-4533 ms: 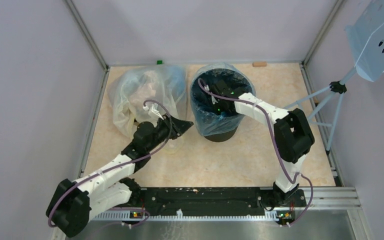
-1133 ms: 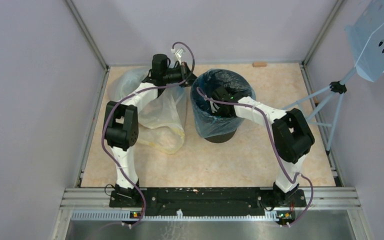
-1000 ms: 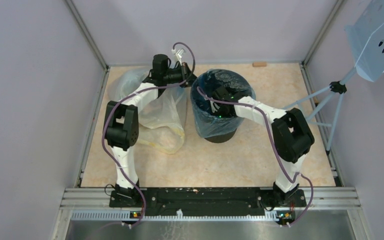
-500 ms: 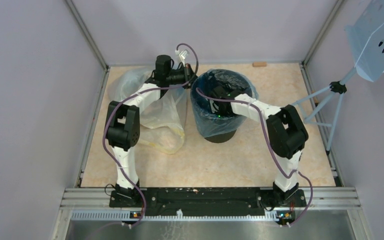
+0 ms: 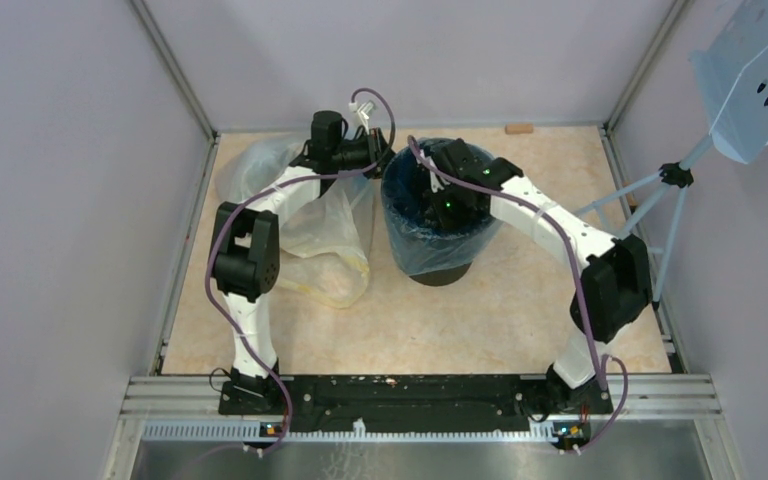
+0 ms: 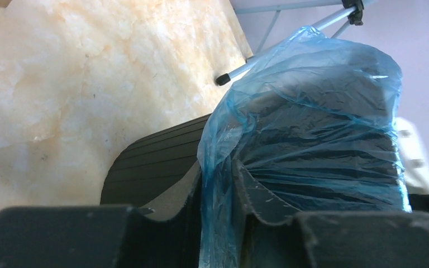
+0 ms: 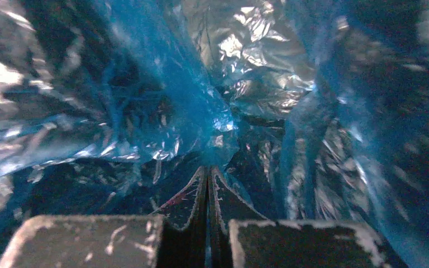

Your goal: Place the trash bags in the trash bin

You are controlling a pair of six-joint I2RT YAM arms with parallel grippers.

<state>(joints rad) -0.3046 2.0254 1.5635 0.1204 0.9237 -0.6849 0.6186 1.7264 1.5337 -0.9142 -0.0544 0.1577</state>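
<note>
The black ribbed trash bin stands at the middle back of the table, lined by the blue trash bag, which drapes over its rim. My left gripper is at the bin's left rim, slightly open around a fold of the blue bag beside the bin wall. My right gripper reaches down inside the bin. In the right wrist view its jaws are closed, in front of the wrinkled blue film.
A large clear yellowish-white plastic bag lies left of the bin, under my left arm. A metal stand with a perforated blue plate is at the right wall. A small wooden block lies at the back edge.
My left arm swung from the near left up to the bin's left rim and gripped the bag. My right arm's elbow has just shifted right while its gripper stays inside the bin.
</note>
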